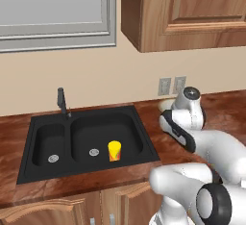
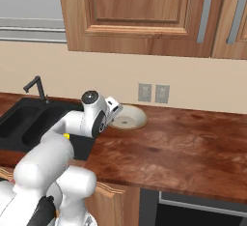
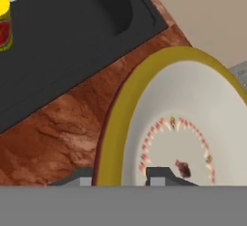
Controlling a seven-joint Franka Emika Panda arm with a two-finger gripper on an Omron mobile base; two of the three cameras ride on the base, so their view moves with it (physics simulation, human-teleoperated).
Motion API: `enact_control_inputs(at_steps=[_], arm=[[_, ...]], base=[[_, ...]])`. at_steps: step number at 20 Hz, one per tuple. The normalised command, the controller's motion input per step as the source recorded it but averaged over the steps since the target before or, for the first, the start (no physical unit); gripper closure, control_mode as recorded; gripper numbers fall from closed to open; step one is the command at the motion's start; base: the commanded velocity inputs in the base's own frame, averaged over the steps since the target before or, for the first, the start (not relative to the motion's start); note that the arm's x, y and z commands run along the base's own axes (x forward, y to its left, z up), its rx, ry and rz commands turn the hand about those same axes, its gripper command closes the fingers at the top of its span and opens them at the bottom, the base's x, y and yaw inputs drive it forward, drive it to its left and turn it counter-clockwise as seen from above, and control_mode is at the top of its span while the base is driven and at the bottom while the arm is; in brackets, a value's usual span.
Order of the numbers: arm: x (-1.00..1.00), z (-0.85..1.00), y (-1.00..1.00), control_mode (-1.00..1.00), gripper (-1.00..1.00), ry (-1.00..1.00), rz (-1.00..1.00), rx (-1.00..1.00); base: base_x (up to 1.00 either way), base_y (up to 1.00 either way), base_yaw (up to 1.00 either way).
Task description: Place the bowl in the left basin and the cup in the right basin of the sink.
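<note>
The bowl (image 3: 193, 114), cream inside with a tan rim, lies on the counter to the right of the sink (image 1: 86, 112), close to the wall (image 2: 128, 120). My gripper (image 3: 118, 176) is down at the bowl's near rim. One fingertip is outside the rim and the other inside, not yet shut on it. The yellow cup (image 1: 114, 150) with its red mark stands upright in the wide right basin (image 1: 103, 132), beside the drain (image 1: 94, 152); in the hand view the cup (image 3: 4, 22) is at the top left. The narrow left basin (image 1: 48, 144) holds nothing but its drain.
A slim black faucet (image 1: 61, 101) rises behind the divider between the basins. Two wall outlets (image 2: 153, 93) sit just above the bowl. Wooden cabinets (image 2: 140, 12) hang overhead. Brown counter (image 2: 183, 143) stretches to the right of the bowl.
</note>
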Motion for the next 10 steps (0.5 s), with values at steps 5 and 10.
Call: enact_control_inputs(at_steps=[5,10], arm=[[-0.7,0.32,0.0,-1.0,1.0,-0.01,0.19,-0.03],[-0.63,0.23,0.0,-1.0,1.0,-0.01,0.2,-0.03]], base=[[0.0,0.0,0.0],[0.0,0.0,0.0]])
